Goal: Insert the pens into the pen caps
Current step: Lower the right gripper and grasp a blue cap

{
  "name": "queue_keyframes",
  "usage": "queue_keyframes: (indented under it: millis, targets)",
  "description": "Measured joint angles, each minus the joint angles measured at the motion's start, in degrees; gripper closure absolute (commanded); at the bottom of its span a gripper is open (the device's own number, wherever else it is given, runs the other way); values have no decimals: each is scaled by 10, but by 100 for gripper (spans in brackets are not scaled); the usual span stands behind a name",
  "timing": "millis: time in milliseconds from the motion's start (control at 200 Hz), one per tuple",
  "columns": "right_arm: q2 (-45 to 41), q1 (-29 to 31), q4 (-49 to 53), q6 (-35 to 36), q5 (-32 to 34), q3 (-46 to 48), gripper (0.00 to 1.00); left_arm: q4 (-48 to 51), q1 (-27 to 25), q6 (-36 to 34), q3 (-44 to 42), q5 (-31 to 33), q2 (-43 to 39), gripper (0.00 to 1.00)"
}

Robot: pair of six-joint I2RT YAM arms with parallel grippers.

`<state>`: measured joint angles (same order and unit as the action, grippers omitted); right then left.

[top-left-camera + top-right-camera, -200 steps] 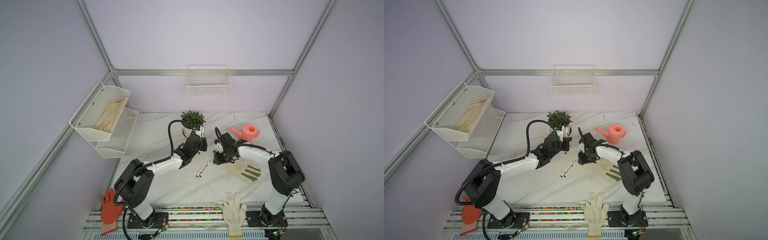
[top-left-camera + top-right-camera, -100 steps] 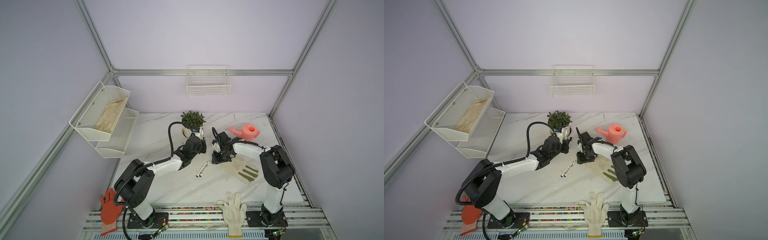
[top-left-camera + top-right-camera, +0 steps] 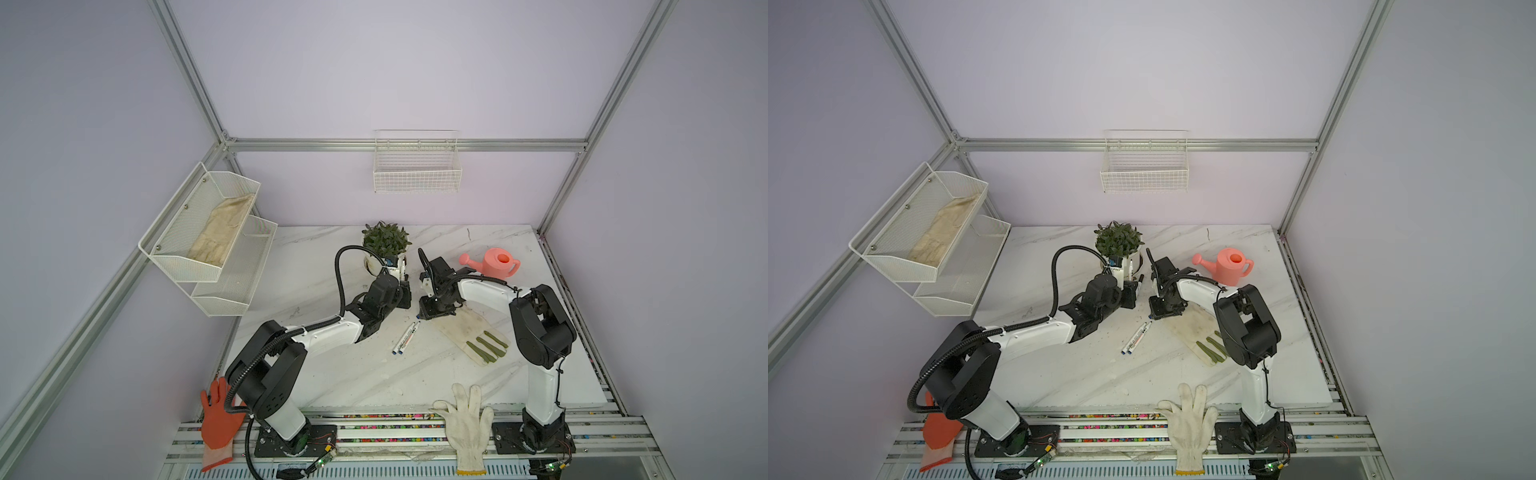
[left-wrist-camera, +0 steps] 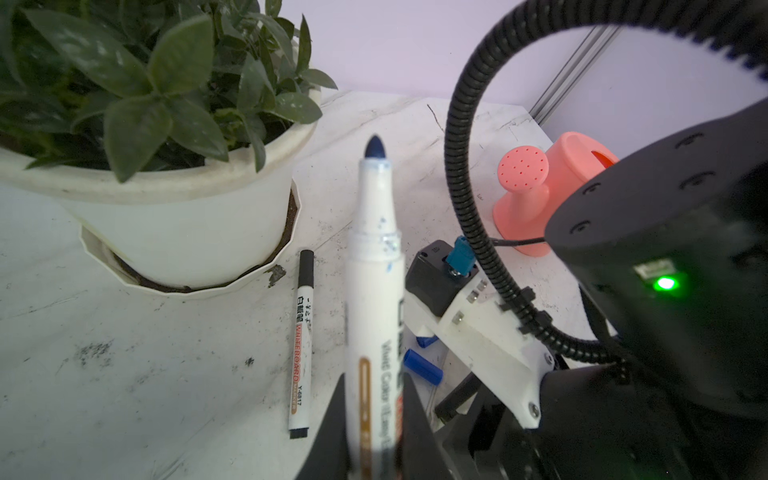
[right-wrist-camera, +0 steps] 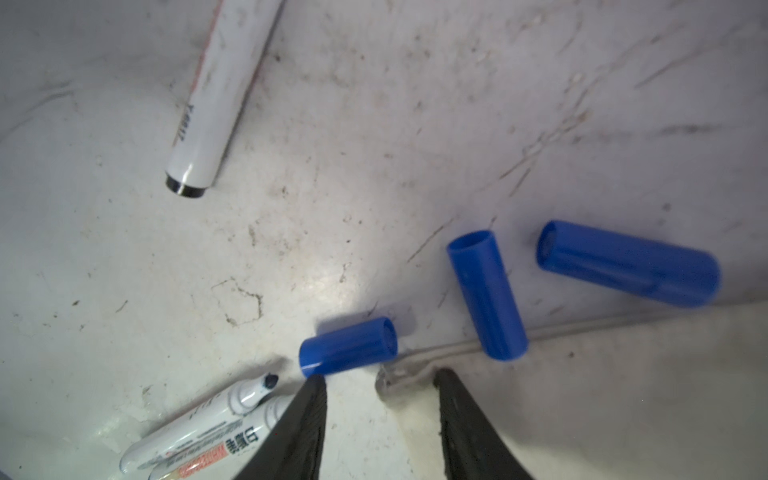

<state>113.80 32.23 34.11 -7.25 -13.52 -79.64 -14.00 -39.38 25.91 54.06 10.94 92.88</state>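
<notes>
My left gripper (image 4: 374,380) is shut on an uncapped white pen (image 4: 374,291) whose blue tip points up towards the plant; in a top view it (image 3: 1128,297) hovers just in front of the pot. My right gripper (image 5: 379,375) hangs open and empty low over the table, one fingertip (image 5: 313,384) almost touching the nearest of three blue pen caps (image 5: 348,345), (image 5: 486,295), (image 5: 627,264). Two uncapped pens (image 5: 199,428) lie side by side next to that finger, as both top views show (image 3: 405,337). A black-capped pen (image 4: 302,345) lies by the pot.
A potted plant (image 3: 386,249) stands at the back and a pink watering can (image 3: 496,264) to its right. A work glove (image 3: 469,336) lies under the right arm, its edge touching the caps. A white glove (image 3: 467,419) and an orange glove (image 3: 218,415) hang over the front rail.
The right arm's elbow has swung left and its open gripper has shifted slightly left and back over the caps. The left gripper still holds the pen, almost in the same place.
</notes>
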Motion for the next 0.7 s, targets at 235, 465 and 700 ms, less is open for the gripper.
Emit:
queue_keyframes:
  millis: [235,465,700]
  targets:
    - [-3,2,-2,-10,46,-1,54,-3,0,0,-5,0,0,100]
    - [-48,2,-35,-23,36,0,53,-17,6,6,-17,12,-1,100]
    - [-20,23,-37,-25,37,-44,54,-19,12,12,-32,18,-7,100]
